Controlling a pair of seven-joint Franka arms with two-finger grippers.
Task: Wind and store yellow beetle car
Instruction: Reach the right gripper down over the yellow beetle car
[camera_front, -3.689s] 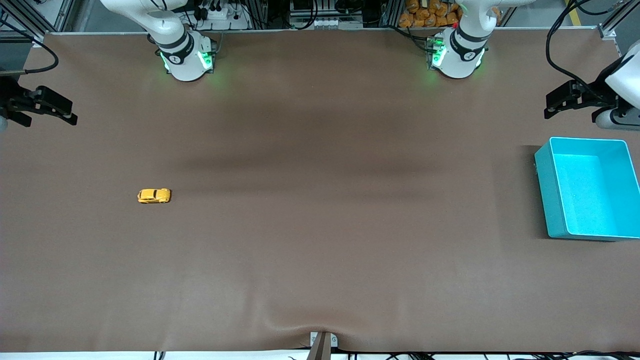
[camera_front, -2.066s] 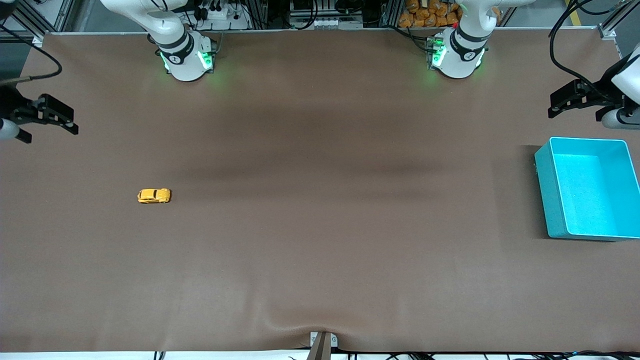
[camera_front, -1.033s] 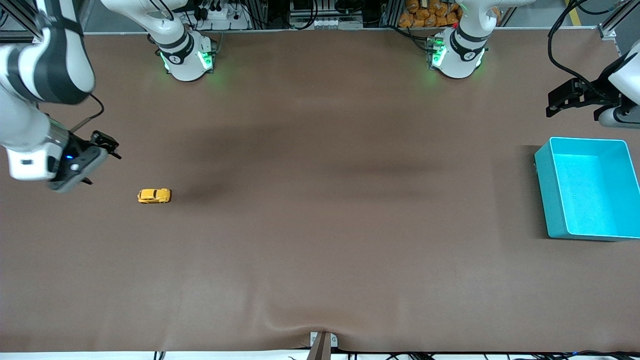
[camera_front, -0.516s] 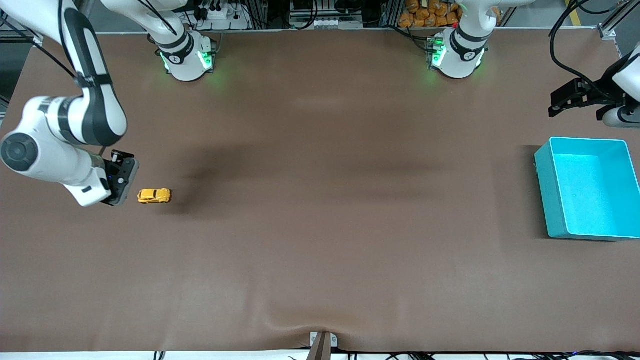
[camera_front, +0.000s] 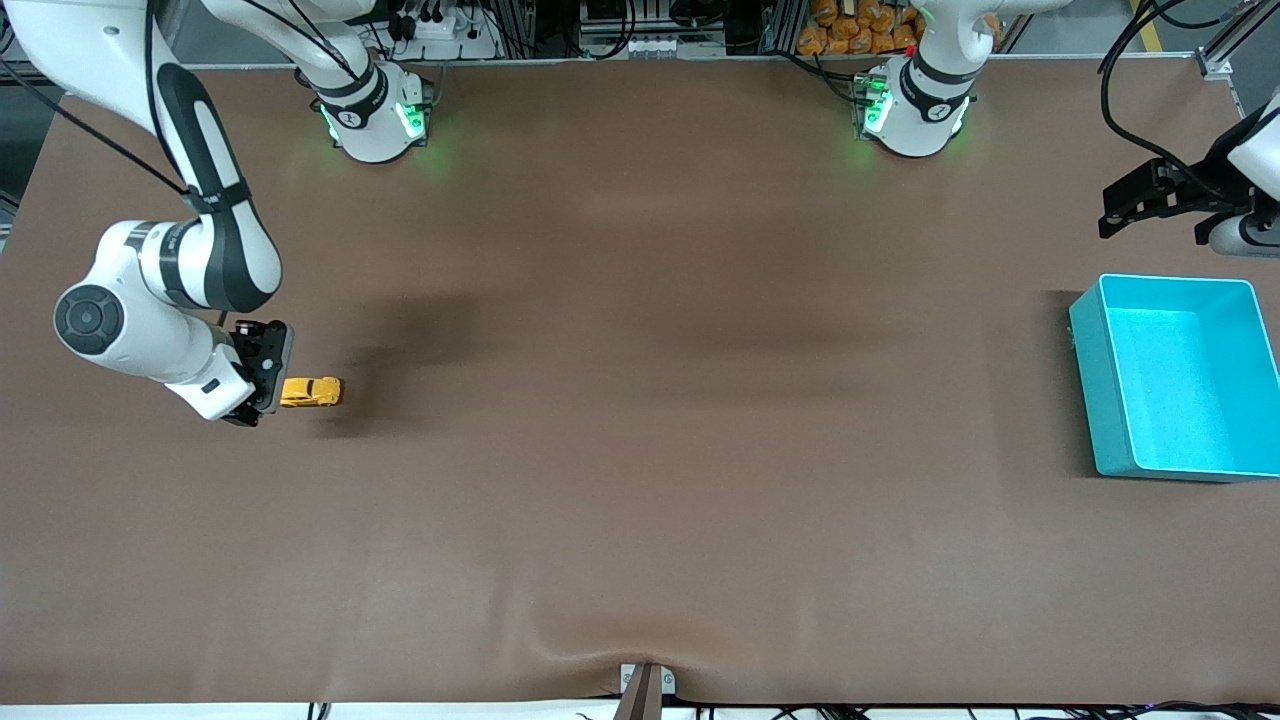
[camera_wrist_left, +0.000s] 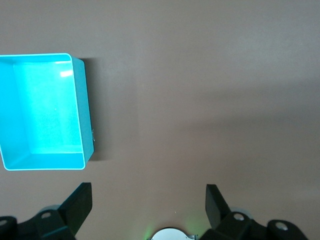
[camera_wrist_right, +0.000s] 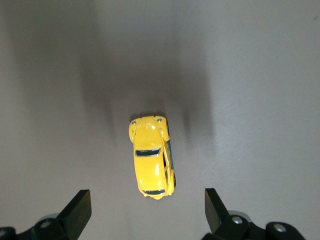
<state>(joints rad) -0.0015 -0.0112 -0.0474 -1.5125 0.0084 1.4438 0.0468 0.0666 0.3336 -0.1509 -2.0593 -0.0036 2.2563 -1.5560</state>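
Partly covering the yellow beetle car (camera_front: 312, 391), the right gripper (camera_front: 262, 372) hangs jaws spread; left gripper (camera_wrist_left: 148, 200) likewise, waiting

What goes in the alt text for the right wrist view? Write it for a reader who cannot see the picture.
A tiny yellow-orange beetle-shaped toy car with dark windows sits on its wheels on the brown table covering, seen from directly above. The right end effector hangs over it, its two dark fingertips spread wide apart on either side of the car and not touching it.
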